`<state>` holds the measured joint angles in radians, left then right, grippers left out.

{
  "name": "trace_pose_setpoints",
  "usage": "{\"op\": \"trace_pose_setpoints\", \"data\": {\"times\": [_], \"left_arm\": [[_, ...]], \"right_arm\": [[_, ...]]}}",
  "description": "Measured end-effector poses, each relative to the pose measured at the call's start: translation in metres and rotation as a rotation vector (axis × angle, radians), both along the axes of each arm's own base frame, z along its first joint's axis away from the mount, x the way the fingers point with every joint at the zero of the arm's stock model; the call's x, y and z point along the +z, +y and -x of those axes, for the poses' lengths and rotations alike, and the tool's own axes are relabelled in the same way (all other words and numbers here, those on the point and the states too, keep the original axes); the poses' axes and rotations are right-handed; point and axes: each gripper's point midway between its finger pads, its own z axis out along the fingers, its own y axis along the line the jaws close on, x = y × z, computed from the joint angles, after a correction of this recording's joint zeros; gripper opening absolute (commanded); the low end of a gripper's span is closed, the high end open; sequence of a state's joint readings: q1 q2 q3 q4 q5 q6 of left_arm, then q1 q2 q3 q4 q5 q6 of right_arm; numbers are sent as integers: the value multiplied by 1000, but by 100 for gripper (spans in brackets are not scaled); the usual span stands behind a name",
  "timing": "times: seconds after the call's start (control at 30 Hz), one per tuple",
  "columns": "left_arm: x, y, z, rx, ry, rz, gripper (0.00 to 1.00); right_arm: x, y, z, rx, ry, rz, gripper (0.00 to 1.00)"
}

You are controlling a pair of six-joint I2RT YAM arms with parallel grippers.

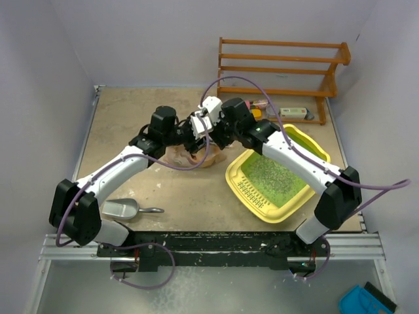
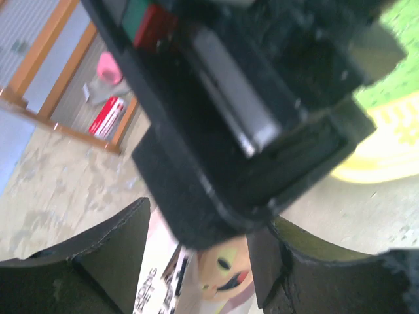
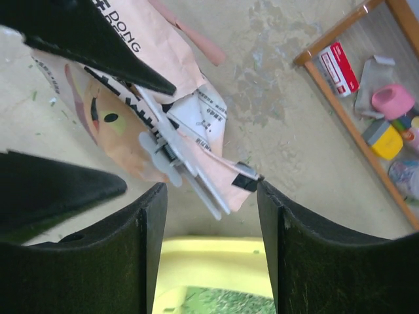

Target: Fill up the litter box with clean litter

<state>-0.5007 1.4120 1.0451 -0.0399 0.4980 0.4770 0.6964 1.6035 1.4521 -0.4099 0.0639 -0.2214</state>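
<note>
Two grippers sit over the bag, both w/ fingers apart. Left gripper (image 2: 200, 216) has nothing clamped; the right arm's black housing fills the view ahead of it. Right gripper (image 3: 209, 196) is likewise spread, the tan litter bag (image 3: 124, 124) lying beyond its tips, not pinched.

Bag lies slumped on the table (image 1: 131, 124), just left of the litter box (image 1: 252, 196). Box sits right of centre; clean litter (image 1: 275, 173) covers the green floor thinly, patchy. Judged part-filled.

Risks noted:
1. Arm-to-arm contact: wrists v. close above the bag. A re-grip by both at once could knock fingers together or snag a purple cable (image 1: 229, 80).
2. Spill: bag is unsupported. Cannot tell if its mouth is open; if so, granules could run onto the table, not into the box.
3. Slip/tear: crumpled paper gives a poor hold. A thin fold may rip on lifting and dump contents short of the rim.
4. Box shift: light plastic, prob. slides if nudged.
5. Metal scoop (image 1: 121, 209) lies near left, well apart; no hazard
</note>
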Motion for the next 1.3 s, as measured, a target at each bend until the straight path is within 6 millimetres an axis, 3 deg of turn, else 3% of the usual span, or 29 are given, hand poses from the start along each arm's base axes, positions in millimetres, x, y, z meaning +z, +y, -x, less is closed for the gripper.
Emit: {"op": "trace_pose_setpoints", "data": {"times": [0.13, 0.2, 0.27, 0.3, 0.43, 0.5, 0.57, 0.7, 0.87, 1.17, 1.3], "left_arm": [[22, -24, 10, -41, 57, 59, 69], [34, -38, 18, -80, 64, 72, 72], [41, -51, 29, -117, 74, 74, 81], [42, -47, 28, -64, 127, 99, 85], [64, 33, -38, 355, 139, 212, 89], [76, 56, -49, 476, 119, 261, 98], [89, 62, -47, 528, 103, 310, 99], [112, 63, -39, 560, 87, 390, 99], [117, 69, -41, 638, 136, 429, 99], [123, 71, -42, 673, 166, 449, 99], [121, 73, -39, 673, 165, 450, 99]], "right_arm": [[19, -9, 9, -86, 3, -84, 58], [27, -16, 17, -117, -7, -133, 62], [33, -26, 28, -163, -2, -182, 63], [35, -39, 31, -208, 7, -204, 64], [72, -128, 38, -528, -49, -343, 64], [92, -138, 48, -572, -85, -427, 63], [92, -137, 62, -572, -86, -494, 63], [52, -140, 82, -595, 7, -479, 64], [19, -136, 89, -609, 121, -421, 65], [19, -109, 103, -503, 210, -523, 67], [4, -106, 113, -487, 250, -548, 66]]}}
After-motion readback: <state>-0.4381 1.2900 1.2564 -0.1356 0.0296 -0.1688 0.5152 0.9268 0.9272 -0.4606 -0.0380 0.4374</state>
